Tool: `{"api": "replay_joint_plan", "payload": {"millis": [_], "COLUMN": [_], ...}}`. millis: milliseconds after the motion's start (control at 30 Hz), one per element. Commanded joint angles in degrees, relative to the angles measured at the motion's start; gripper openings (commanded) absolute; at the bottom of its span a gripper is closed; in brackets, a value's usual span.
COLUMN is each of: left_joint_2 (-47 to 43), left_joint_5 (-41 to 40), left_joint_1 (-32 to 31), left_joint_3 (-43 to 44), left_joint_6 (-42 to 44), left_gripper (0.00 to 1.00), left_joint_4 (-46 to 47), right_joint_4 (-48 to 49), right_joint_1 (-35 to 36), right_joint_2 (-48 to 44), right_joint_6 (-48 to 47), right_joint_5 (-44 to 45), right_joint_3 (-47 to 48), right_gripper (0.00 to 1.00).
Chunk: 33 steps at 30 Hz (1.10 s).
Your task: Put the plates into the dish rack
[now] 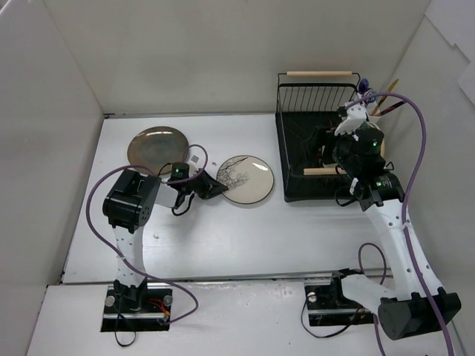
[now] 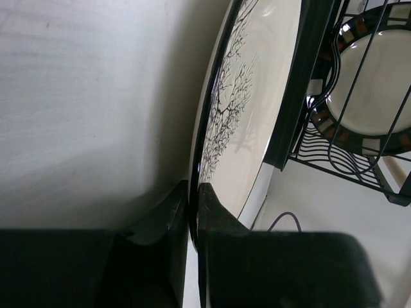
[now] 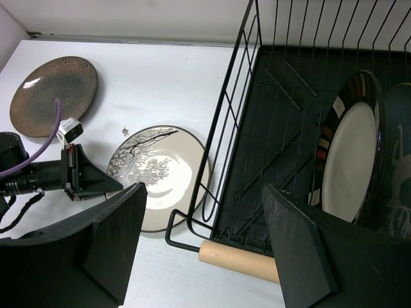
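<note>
A cream plate with a dark branch motif [image 1: 247, 179] lies on the table just left of the black wire dish rack [image 1: 282, 148]. My left gripper [image 1: 214, 185] is shut on its left rim; the left wrist view shows both fingers [image 2: 218, 212] pinching the dark rim of the plate [image 2: 247, 109]. A brown-bronze plate [image 1: 157, 144] lies flat further left. My right gripper [image 1: 328, 144] hovers open and empty over the rack's near end [image 3: 205, 237]. A dark-rimmed beige plate [image 3: 350, 167] and a dark plate [image 3: 398, 179] stand upright in the rack.
The rack has a wooden handle at the far end [image 1: 319, 73] and one at the near end [image 1: 323, 171]. A utensil cup [image 1: 378, 104] with utensils hangs on its right side. White walls enclose the table on the left, back and right.
</note>
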Motion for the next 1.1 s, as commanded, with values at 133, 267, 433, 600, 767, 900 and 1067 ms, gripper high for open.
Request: {"api": "replay_joint_plan", "payload": {"millis": [133,267,433,600,767,900,1067], "left_joint_2": [-6.1,-12.3,-18.4,-24.9,-31.6,-37.8,-43.1], "left_joint_5": [0.5,1.8,6.3,8.3,9.4,11.1,13.0], "left_joint_1": [2.9,5.6,9.7,12.2,14.0,14.6,15.8], "left_joint_3": [-5.2,-7.2,-7.0,-7.2,-6.2,-4.6,-4.2], "left_joint_6": [1.7,4.2,9.8,12.8,17.9,20.0,20.4], "left_gripper": [0.00,0.00,0.00,0.00,0.00,0.00,0.00], "left_joint_4": [6.1,4.6,-0.7,-5.8,-11.9,-15.7,-16.4], "right_joint_4": [1.4,1.0,1.0,1.0,1.0,1.0,1.0], "right_joint_1": [1.9,3.6,7.2,10.7,13.5,15.2,16.0], "right_joint_2": [3.1,5.4,9.6,14.3,19.5,23.2,27.0], "right_joint_6": [0.0,0.7,1.8,3.3,4.7,5.6,5.4], "right_joint_5": [-2.3,-4.3,-6.1,-7.7,-9.3,-11.4,-12.9], "right_joint_3": [4.0,6.8,10.4,13.2,15.6,17.8,19.6], "right_gripper": [0.69,0.69,0.71,0.71,0.72,0.72,0.73]}}
